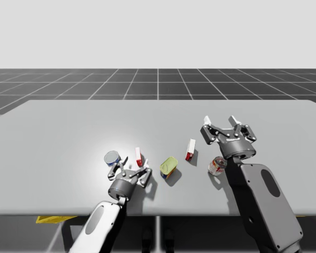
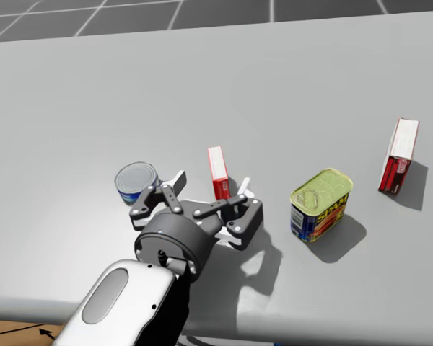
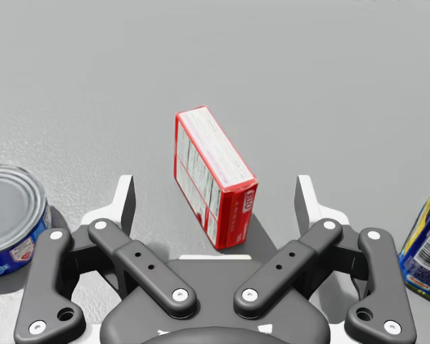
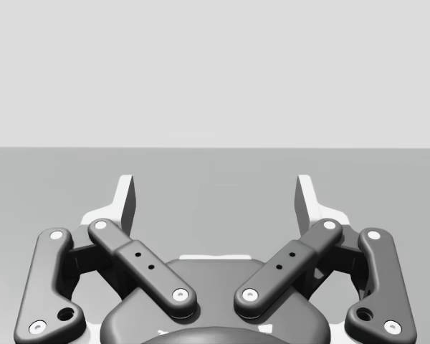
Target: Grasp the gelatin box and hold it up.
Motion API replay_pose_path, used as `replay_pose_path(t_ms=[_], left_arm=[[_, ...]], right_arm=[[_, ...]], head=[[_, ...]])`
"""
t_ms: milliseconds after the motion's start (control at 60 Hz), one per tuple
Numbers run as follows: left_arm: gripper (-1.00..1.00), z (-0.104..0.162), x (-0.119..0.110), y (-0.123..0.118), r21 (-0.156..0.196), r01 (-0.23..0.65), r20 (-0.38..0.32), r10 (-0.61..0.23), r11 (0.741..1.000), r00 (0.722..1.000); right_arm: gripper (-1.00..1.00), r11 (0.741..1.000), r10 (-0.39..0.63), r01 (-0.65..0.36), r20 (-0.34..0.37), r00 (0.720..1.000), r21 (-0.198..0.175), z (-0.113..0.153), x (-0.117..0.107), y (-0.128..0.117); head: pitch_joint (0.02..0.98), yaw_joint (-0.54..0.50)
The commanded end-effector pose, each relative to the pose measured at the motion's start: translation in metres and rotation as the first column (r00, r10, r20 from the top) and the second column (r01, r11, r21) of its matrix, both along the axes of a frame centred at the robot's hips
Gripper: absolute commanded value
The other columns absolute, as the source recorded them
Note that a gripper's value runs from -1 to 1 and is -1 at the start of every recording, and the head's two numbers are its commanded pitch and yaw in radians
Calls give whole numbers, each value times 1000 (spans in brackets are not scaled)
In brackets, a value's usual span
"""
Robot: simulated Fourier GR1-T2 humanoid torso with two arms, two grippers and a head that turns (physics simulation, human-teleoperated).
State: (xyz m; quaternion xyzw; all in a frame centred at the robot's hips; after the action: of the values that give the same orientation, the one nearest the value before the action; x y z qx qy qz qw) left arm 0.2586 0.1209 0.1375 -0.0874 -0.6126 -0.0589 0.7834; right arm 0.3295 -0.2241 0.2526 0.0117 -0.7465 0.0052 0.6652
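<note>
A small red and white box point(image 3: 211, 172) stands on edge on the grey table point(image 1: 68, 132), between the fingers of my left gripper point(image 3: 215, 197). Neither finger touches it, and the gripper is open. The high view shows the same box point(image 1: 139, 156) just ahead of my left gripper point(image 1: 132, 164), low over the table near its front edge. From my head, the box point(image 2: 218, 173) sits between the white fingertips of that gripper point(image 2: 211, 182). My right gripper point(image 1: 219, 122) is open and raised above the table, with nothing between its fingers point(image 4: 215, 193).
A blue can point(image 1: 112, 157) stands close beside my left gripper's outer finger. A yellow-topped tin point(image 1: 168, 167) sits on its other side. Farther right are a second red and white box point(image 1: 190, 149) and a red and white can point(image 1: 217, 166) by my right forearm.
</note>
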Motion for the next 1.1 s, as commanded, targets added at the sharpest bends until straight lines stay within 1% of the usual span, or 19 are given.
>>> replay_pose_path(t_ms=[17,50,100,200,250,267,283,317,350,383,400,467,583,600,717,733,867,950,1100], left_arm=[[-1000,-5,17,-5,-6,-23,-33,23,1000,999],[-1000,-6,18,-6,-8,-26,-35,26,1000,999],[-1000,-9,21,-8,7,-29,-31,29,1000,999],[-1000,-10,23,-8,2,-27,-42,27,1000,999],[-661,-10,23,-7,1,-30,-45,30,1000,999],[-342,-11,22,-7,1,-30,-49,30,1000,998],[438,-11,22,-7,-4,-28,-58,27,1000,998],[751,-11,22,-7,-5,-28,-57,28,1000,998],[861,-11,21,-7,-2,-24,-54,24,1000,998],[874,-11,21,-7,-2,-21,-53,21,1000,998],[951,-11,20,-7,3,-15,-51,15,1000,999],[952,-11,19,-7,15,-8,-40,8,1000,999],[994,-12,18,-8,19,-7,-33,7,1000,999],[986,-12,18,-8,20,-6,-30,6,1000,1000],[1000,-12,17,-8,25,-5,-28,6,1000,1000],[1000,-12,17,-8,25,-5,-28,5,1000,1000],[992,-14,17,-7,29,-4,-26,4,1000,1000],[1000,-14,16,-7,32,-4,-25,5,999,1000],[1000,-14,16,-7,31,-6,-24,7,999,1000]], right_arm=[[-1000,1000,-2,2,2,1000,4,1,0,-1],[-1000,1000,-2,2,2,1000,5,1,0,-2],[-1000,1000,-3,3,3,1000,7,2,0,-2],[-1000,1000,-3,3,4,1000,9,2,0,-3],[-1000,1000,-3,3,4,1000,9,2,0,-3],[-1000,1000,-4,4,3,1000,10,2,1,-3],[-1000,1000,-4,4,3,1000,10,2,0,-3],[-1000,1000,-4,4,3,1000,10,2,0,-3],[-1000,1000,-4,4,3,1000,11,2,0,-3],[-1000,1000,-4,4,3,1000,11,2,0,-3],[-1000,1000,-4,4,2,1000,10,2,1,-3],[-1000,1000,-4,4,2,1000,9,2,1,-3],[-1000,1000,-6,6,4,1000,6,1,1,-3],[-1000,1000,-8,8,6,1000,5,1,1,-3],[-1000,1000,-9,9,6,1000,6,1,1,-3],[-1000,1000,-10,10,6,1000,6,1,2,-4],[-1000,1000,-12,12,7,1000,8,1,1,-5],[-1000,1000,-13,13,6,1000,9,1,1,-6],[-1000,1000,-13,13,5,1000,9,1,0,-6]], head=[[831,159],[831,158],[831,156],[828,158],[825,158],[824,158],[821,158],[819,159],[817,160],[817,160],[807,163],[793,165],[720,166],[689,169],[606,178],[578,180],[497,183],[461,187],[447,194]])
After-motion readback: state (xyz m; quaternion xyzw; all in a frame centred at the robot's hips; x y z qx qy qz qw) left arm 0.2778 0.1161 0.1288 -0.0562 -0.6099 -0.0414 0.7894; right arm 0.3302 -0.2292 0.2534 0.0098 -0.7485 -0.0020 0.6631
